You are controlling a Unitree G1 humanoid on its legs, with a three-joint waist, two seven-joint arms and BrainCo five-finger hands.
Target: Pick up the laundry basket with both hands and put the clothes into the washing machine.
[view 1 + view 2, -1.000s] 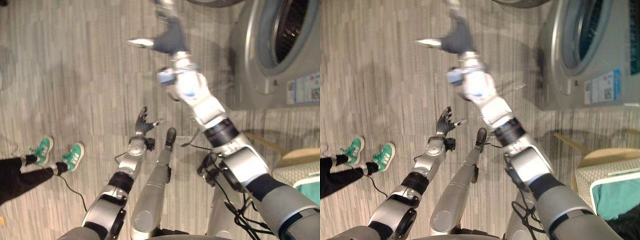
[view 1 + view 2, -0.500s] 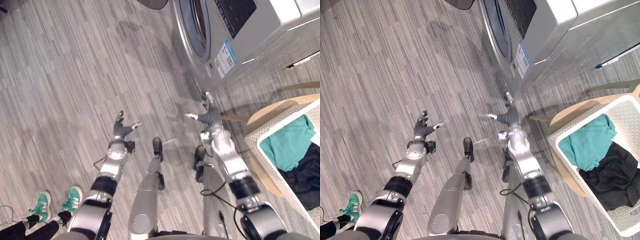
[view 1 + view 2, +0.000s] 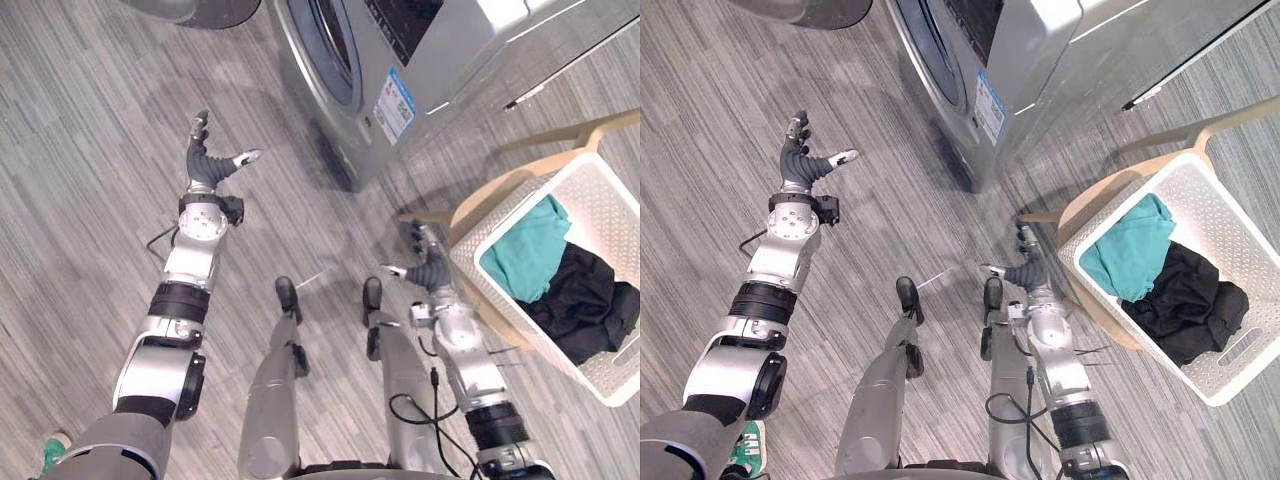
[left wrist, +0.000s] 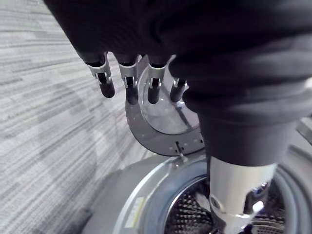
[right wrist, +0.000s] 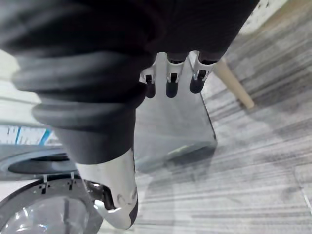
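A white lattice laundry basket (image 3: 1225, 215) sits on a wooden chair (image 3: 598, 130) at the right. It holds a teal cloth (image 3: 1128, 255) and a black cloth (image 3: 1185, 305). The silver washing machine (image 3: 400, 60) stands at the top, its round opening (image 4: 195, 214) showing a perforated drum. My right hand (image 3: 425, 265) is open with fingers (image 5: 168, 80) straight, low beside the basket's near-left corner, touching nothing. My left hand (image 3: 205, 155) is open too, stretched out over the floor left of the washer front, fingers (image 4: 129, 80) spread and empty.
The washer's round door (image 3: 195, 8) hangs open at the top left, and shows as a glass ring (image 4: 161, 129) in the left wrist view. A chair leg (image 5: 234, 87) slants over the grey plank floor (image 3: 70, 200). A person's green shoe (image 3: 745, 450) is at the lower left.
The camera has swung, so the basket and washer sit further left and more in view. My left arm has stretched up and out toward the washer; my right hand is closer to the basket's corner.
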